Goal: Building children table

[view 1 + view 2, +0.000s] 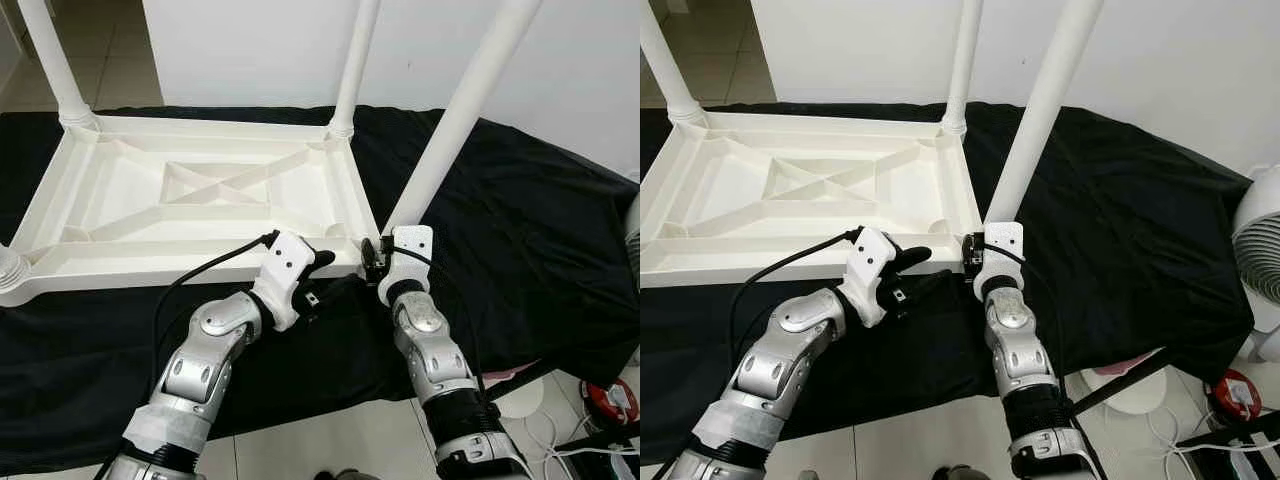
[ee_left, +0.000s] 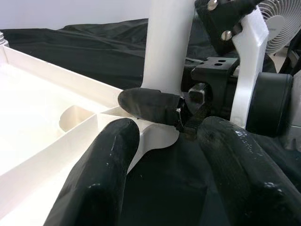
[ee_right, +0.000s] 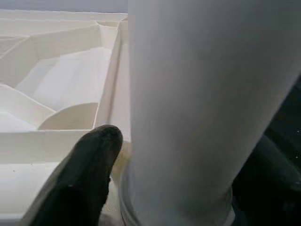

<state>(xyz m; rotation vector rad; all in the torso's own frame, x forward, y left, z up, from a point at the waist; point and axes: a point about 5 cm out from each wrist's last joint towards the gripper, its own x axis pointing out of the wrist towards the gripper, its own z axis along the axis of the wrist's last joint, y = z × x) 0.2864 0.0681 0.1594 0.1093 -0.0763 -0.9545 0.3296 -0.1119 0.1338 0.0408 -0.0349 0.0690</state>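
Observation:
A white plastic children's table top lies upside down on a black cloth. Upright legs stand at its far left corner and far right corner, and a leg stub shows at the near left. At the near right corner a white leg leans up to the right. My right gripper is open around its base, one finger against the leg's side. Just left of that corner, my left gripper is open, its fingers holding nothing.
The black cloth covers a raised surface whose front edge runs close before me, with tiled floor below. A white fan stands at the right, with a red object and cables on the floor near it. A white wall rises behind.

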